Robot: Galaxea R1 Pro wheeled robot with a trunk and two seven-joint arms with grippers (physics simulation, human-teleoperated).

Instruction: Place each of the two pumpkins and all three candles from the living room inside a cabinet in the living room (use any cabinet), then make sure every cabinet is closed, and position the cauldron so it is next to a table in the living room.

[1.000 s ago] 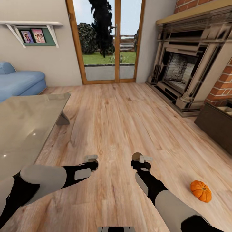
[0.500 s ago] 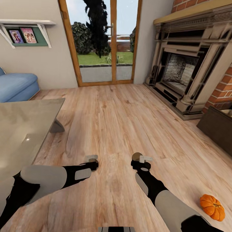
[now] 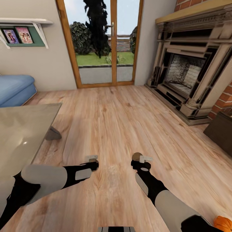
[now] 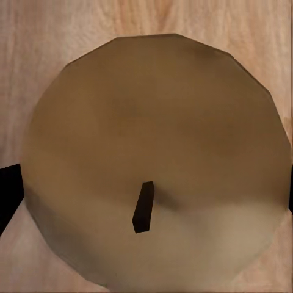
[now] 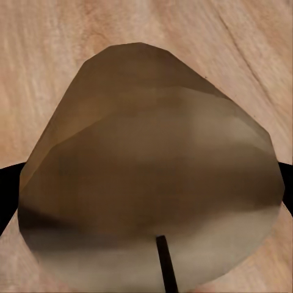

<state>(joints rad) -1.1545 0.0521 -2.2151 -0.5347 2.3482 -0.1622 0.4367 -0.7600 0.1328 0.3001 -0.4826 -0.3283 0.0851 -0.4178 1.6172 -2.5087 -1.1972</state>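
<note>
My left gripper (image 3: pixel 92 160) is shut on a candle (image 4: pixel 152 134), whose pale flat top and short dark wick face the left wrist camera. My right gripper (image 3: pixel 141 159) is shut on a second candle (image 5: pixel 152 171), seen in the head view as a tan disc (image 3: pixel 138 157) at the fingers. Both hang low over the plank floor. An orange pumpkin (image 3: pixel 224 224) lies on the floor at the bottom right corner, cut off by the frame, just right of my right forearm. The grey table (image 3: pixel 19 129) stands to the left. A corner of the dark-brown cabinet (image 3: pixel 222 129) shows at the right edge.
A brick and stone fireplace (image 3: pixel 190 71) fills the right wall. Glass patio doors (image 3: pixel 101 42) lie straight ahead, a blue sofa (image 3: pixel 14 88) at far left under a white wall shelf (image 3: pixel 22 22). Open plank floor (image 3: pixel 122 122) stretches ahead between table and fireplace.
The whole view has shifted as the camera moved: the pumpkin slid to the picture's bottom right corner, and the table and sofa slid left. Both arms keep their pose and hold.
</note>
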